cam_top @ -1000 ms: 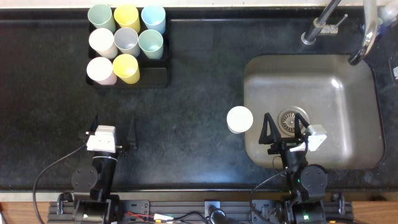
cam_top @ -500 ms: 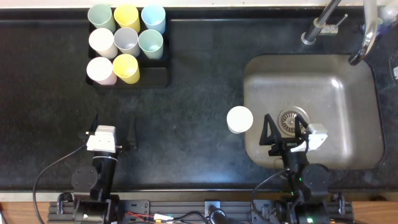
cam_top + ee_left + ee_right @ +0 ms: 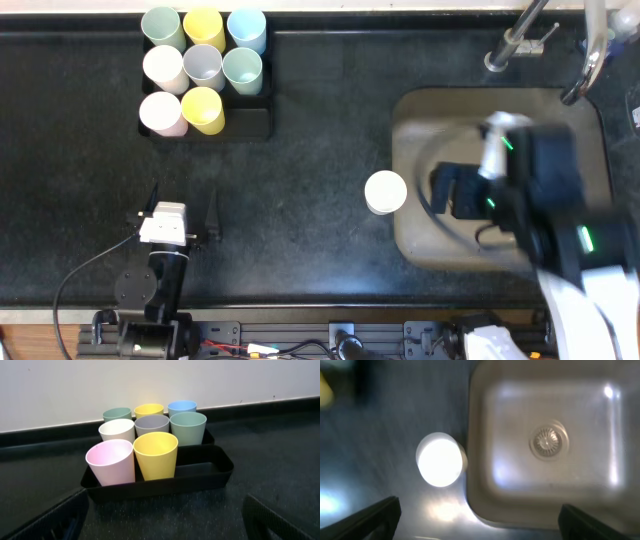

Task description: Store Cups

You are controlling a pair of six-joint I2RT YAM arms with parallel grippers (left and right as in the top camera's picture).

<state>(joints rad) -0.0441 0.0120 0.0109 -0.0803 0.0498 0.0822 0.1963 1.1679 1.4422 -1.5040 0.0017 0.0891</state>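
Note:
A white cup [image 3: 385, 192] stands upright on the dark counter, right at the sink's left rim; the right wrist view looks down on this cup [image 3: 440, 459]. My right gripper [image 3: 480, 527] is open and lifted high, with the cup well below it. The right arm [image 3: 530, 195] hangs blurred above the sink. A black tray [image 3: 250, 124] at the back left holds several pastel cups [image 3: 203, 108], with one corner slot free [image 3: 200, 467]. My left gripper [image 3: 183, 215] stays open near the front edge, facing the tray [image 3: 210, 480] from a distance.
The steel sink [image 3: 560, 130] takes up the right side, with a drain [image 3: 547, 440] in its floor. A faucet [image 3: 520, 35] stands behind the sink. Bare dark counter [image 3: 300, 210] lies between the tray and the white cup.
The right arm has risen quickly from its low spot at the sink's front and now hangs high over the sink. The left arm and the cups have not moved.

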